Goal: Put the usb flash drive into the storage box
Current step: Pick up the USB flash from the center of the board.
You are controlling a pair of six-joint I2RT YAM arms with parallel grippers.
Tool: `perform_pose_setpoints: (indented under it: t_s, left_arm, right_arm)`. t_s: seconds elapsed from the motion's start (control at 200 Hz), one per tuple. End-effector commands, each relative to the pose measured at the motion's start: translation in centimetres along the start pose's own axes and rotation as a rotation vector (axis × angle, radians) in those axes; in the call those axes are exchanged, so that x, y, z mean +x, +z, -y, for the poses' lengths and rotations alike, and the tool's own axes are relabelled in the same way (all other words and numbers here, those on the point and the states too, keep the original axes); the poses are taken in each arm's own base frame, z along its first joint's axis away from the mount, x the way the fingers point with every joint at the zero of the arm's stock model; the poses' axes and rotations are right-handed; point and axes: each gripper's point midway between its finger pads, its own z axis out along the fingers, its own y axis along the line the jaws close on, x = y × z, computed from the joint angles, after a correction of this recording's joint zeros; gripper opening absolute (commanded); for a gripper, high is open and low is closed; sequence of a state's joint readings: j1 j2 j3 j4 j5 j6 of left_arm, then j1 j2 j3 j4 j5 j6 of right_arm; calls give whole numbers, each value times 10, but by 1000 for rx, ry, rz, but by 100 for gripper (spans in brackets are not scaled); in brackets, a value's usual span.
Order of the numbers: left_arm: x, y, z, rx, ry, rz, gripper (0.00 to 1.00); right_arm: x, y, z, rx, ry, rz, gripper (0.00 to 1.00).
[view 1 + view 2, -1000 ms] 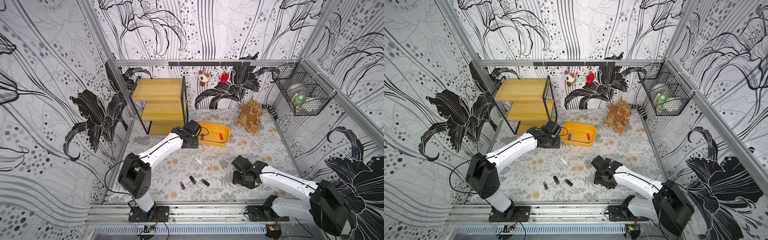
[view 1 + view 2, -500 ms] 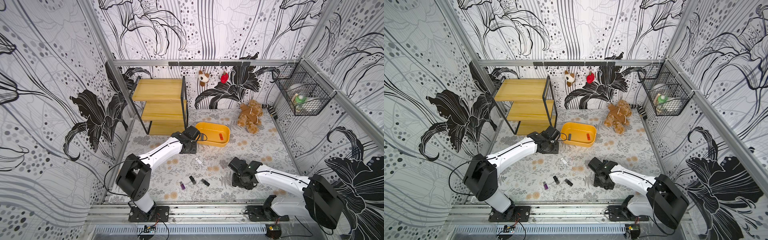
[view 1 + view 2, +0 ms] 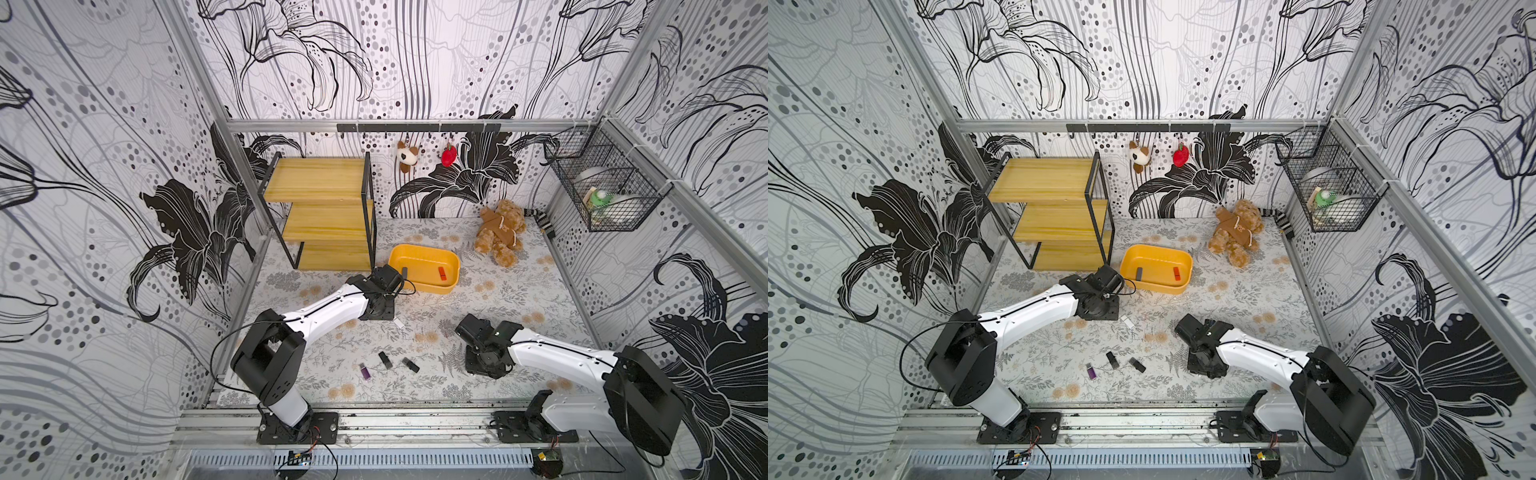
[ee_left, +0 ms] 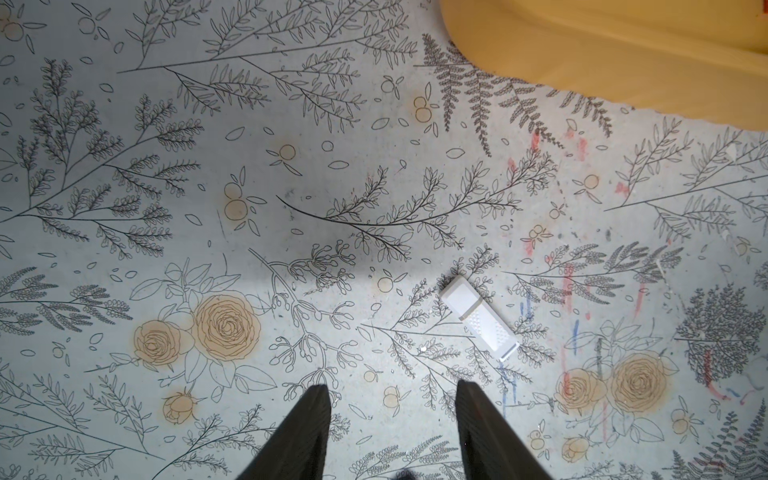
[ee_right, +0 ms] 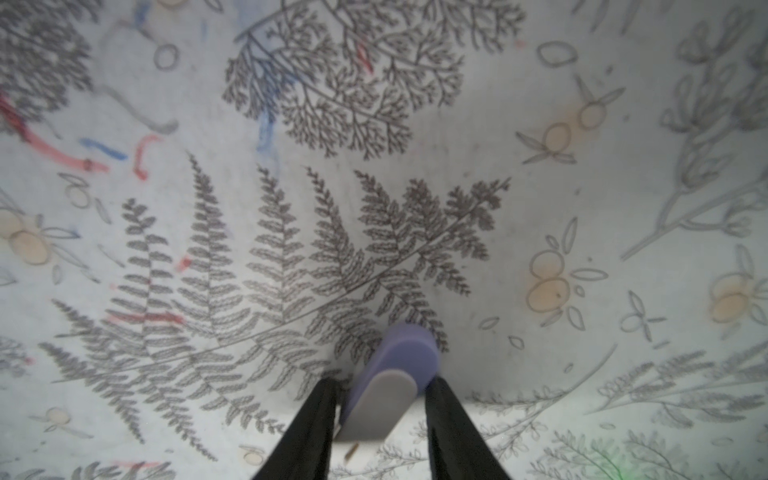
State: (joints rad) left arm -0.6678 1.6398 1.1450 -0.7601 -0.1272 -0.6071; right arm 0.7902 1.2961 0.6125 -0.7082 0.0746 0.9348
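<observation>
Left tool [image 4: 393,388] hangs open, empty, near a white flash drive [image 4: 478,318] on the tabletop [image 4: 166,174]. Right tool [image 5: 382,386] straddles a lilac flash drive [image 5: 395,374]; whether it grips, I cannot tell.

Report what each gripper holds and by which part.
Right gripper pinches the lavender flash drive across its two sides, one finger on each. Left gripper holds nothing.

Beside shelf rack [image 3: 328,208], storage box [image 3: 433,287]; teddy bear [image 3: 500,232] behind (rightward)
</observation>
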Motion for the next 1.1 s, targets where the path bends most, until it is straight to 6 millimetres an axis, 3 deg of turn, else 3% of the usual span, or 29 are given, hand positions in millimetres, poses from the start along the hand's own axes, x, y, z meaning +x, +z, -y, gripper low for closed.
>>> perform_pose_setpoints:
  t_s: [0.0,0.285,0.355,0.416,1.096]
  left_arm:
    - [2,5,12,30,-24,1,55]
    - [8,18,29,39,-39,-21,60]
    - [11,23,35,41,-36,-31,60]
    - [13,27,40,40,-33,-32,60]
    - [11,60,55,17,-39,-56,62]
  right_arm:
    - [6,9,-3,-17,8,-18,35]
    - [8,11,-1,-27,9,-17,20]
    - [9,11,0,-27,6,-18,13]
    - [10,11,-2,-42,0,-21,0]
    - [18,15,8,-32,0,-33,0]
